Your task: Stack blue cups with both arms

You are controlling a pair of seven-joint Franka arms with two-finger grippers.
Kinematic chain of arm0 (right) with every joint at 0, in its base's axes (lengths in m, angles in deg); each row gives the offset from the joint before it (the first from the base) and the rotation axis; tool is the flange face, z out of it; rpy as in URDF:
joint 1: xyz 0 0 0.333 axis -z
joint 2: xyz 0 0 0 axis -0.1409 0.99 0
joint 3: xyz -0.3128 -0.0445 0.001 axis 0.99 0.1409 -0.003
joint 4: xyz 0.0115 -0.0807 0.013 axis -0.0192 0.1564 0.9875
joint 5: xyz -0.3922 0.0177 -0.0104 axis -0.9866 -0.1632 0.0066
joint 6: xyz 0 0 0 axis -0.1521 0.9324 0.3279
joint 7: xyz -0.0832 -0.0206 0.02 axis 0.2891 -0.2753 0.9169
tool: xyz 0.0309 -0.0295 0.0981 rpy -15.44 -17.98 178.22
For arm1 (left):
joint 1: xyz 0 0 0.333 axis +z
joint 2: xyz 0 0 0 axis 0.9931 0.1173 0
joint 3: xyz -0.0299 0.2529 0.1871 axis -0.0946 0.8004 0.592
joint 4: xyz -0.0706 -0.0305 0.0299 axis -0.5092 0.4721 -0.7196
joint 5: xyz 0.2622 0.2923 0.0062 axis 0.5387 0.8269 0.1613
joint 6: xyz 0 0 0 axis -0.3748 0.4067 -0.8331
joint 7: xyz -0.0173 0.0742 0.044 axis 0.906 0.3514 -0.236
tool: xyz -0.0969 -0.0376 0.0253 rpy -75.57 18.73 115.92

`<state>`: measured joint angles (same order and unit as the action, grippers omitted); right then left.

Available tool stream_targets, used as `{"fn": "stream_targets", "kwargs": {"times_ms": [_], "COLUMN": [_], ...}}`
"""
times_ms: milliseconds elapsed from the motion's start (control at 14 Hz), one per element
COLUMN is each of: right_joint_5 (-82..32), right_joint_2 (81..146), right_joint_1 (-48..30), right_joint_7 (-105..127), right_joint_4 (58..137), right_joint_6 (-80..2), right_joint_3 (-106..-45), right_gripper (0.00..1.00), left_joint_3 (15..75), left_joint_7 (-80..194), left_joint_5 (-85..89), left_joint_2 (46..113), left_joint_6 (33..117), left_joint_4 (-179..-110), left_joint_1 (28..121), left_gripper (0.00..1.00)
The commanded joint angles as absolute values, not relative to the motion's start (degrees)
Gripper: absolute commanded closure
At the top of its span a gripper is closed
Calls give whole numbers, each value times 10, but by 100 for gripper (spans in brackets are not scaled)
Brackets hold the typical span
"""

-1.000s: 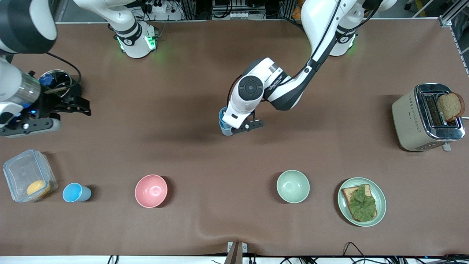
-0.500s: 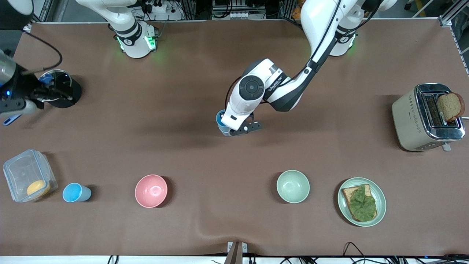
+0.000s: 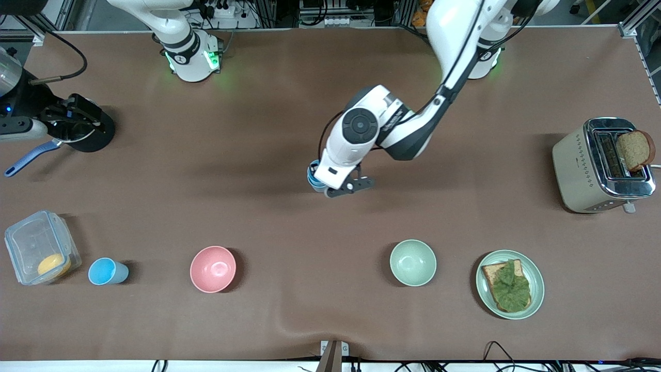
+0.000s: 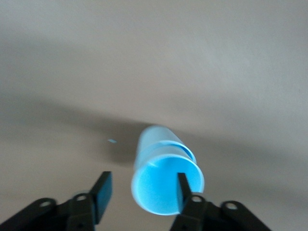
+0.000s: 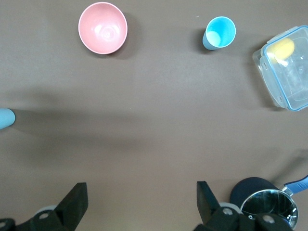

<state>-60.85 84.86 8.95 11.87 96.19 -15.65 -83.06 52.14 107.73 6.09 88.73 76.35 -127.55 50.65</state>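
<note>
Meanwhile the right gripper [image 5: 139, 202], jaws spread and empty, has pulled back over the black saucepan [image 3: 85, 129], while the left gripper [image 4: 140, 192] is opening just above the stacked light-blue plastic cups [image 4: 163, 180], the third cup [image 3: 107, 272] still unstacked.

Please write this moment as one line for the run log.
left gripper: opening at stacked blue cups | right gripper: open, waiting | single blue cup: untouched

Left arm bent, reaching over tabletop middle — left claw [image 4: 141, 192] low, fingers spread, one finger above cup rim. Right arm drawn back over its own tabletop end; right claw [image 5: 140, 204] raised, fingers wide apart.
</note>
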Motion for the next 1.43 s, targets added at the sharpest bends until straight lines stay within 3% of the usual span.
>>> {"fn": "stream_targets", "kwargs": {"times_ms": [0, 429, 643, 1071, 1357], "right_joint_5": [-617, -617, -618, -616, -615], "right_joint_2": [857, 864, 867, 876, 876], "right_joint_1": [115, 115, 109, 105, 103], "right_joint_7": [125, 122, 121, 122, 122], "right_joint_4": [952, 948, 945, 933, 931], "right_joint_6": [-162, -159, -162, -151, -143], "right_joint_3": [-851, -848, -845, -845, -848], "right_gripper": [0, 0, 0, 0, 0], "left_joint_3": [545, 544, 542, 561, 615], "left_joint_7": [1040, 817, 739, 630, 568], "left_joint_5": [108, 113, 113, 109, 112], "left_joint_2": [812, 725, 672, 537, 517], "left_joint_6": [696, 620, 542, 497, 462], "left_joint_4": [-1288, -1290, -1297, -1384, -1367], "left_joint_1": [559, 760, 830, 842, 790], "left_gripper": [0, 0, 0, 0, 0]}}
